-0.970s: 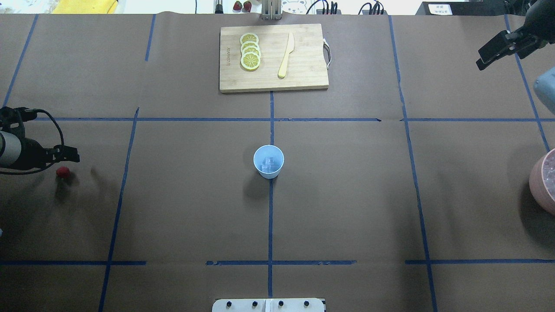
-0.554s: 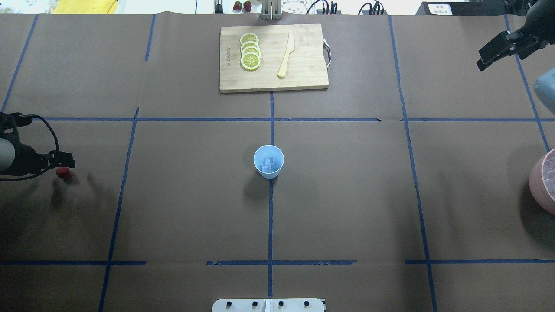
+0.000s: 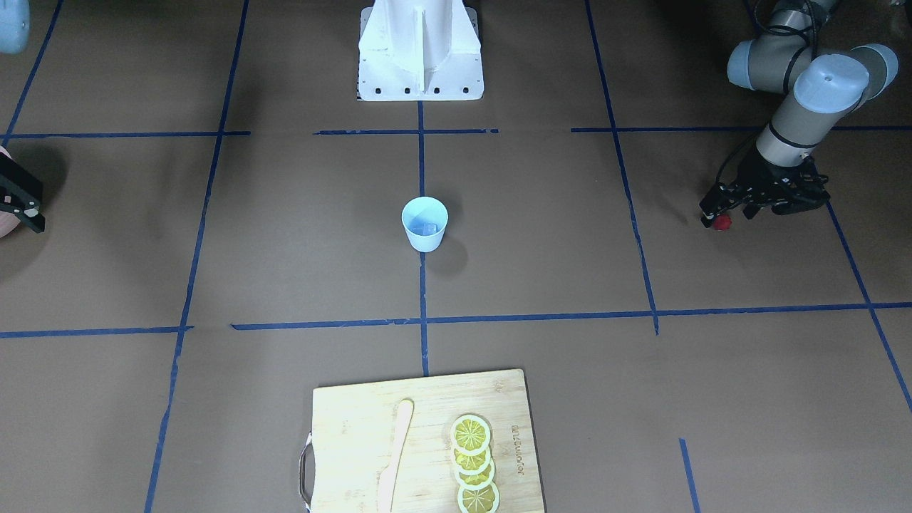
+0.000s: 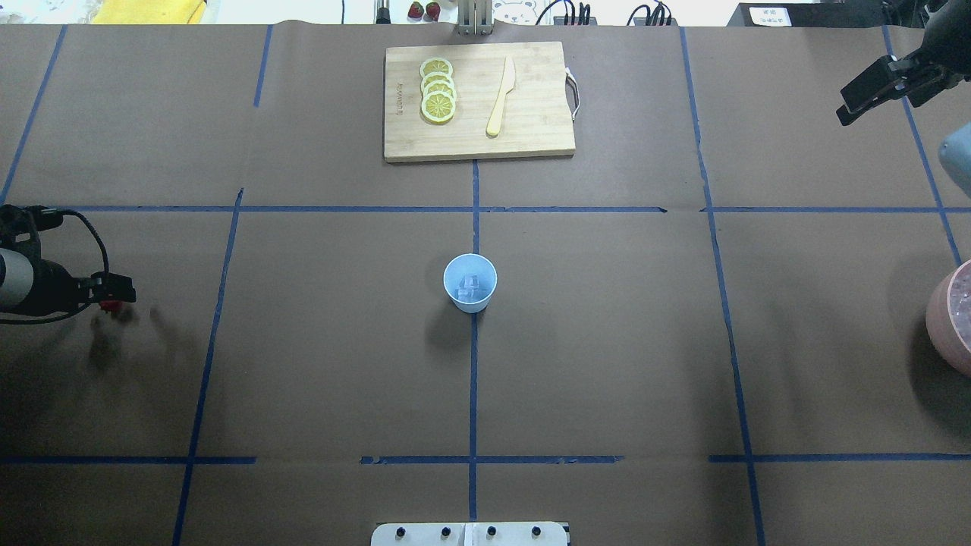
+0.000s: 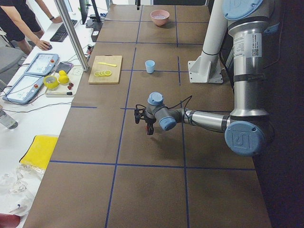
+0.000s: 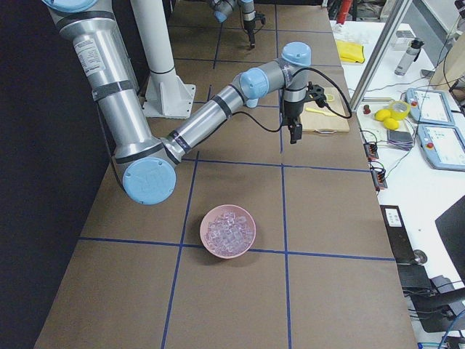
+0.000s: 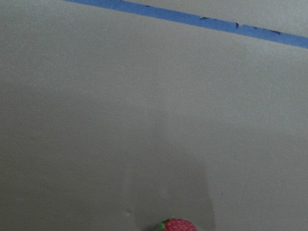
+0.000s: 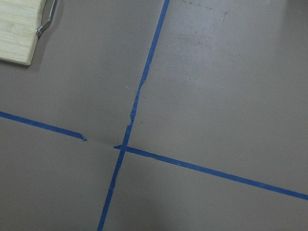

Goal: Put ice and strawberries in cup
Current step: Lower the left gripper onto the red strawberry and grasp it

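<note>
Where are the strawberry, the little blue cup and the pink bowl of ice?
strawberry (image 3: pixel 723 223): front-facing view, on its red body.
light-blue cup (image 3: pixel 426 241): front-facing view, on its outer wall.
pink bowl (image 6: pixel 227 254): right side view, on its near outer wall.

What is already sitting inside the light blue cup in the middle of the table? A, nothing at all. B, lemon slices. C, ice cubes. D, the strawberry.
C: clear ice cubes show at the bottom of the cup, while the strawberry lies far off to the side and the lemon slices are on the cutting board.
</note>
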You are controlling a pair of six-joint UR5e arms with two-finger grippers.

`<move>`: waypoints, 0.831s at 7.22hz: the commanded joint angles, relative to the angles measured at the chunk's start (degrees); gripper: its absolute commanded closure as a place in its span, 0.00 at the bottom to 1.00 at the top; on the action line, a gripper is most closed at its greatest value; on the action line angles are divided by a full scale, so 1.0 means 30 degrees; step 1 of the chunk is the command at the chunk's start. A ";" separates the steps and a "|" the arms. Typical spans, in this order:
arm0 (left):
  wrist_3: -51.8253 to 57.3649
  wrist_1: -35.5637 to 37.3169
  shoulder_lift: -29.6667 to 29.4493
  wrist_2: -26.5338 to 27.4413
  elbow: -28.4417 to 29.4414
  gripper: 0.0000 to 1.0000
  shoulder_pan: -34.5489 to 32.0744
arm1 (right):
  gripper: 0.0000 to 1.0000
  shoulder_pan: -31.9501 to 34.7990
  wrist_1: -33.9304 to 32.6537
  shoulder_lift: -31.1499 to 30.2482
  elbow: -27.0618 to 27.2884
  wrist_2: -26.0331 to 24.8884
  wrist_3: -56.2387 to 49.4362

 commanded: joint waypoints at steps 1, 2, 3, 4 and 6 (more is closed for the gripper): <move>-0.0408 0.0000 -0.0028 0.0037 -0.0030 0.26 0.0051 | 0.00 0.0051 0.0016 -0.0074 0.0040 0.0102 -0.0031; -0.0528 0.0000 -0.0028 0.0038 -0.0088 0.41 0.0051 | 0.00 0.0109 0.0016 -0.0248 0.0098 0.0131 -0.0089; -0.0529 0.0000 0.0001 0.0038 -0.0147 0.50 0.0051 | 0.00 0.0109 0.0016 -0.0279 0.0185 0.0132 -0.0090; -0.0500 0.0000 0.0001 0.0038 -0.0148 0.59 0.0051 | 0.00 0.0109 0.0016 -0.0366 0.0273 0.0161 -0.0090; -0.0529 0.0116 0.0060 -0.0107 -0.0757 0.88 -0.0065 | 0.00 0.0109 0.0016 -0.0425 0.0274 0.0132 -0.0061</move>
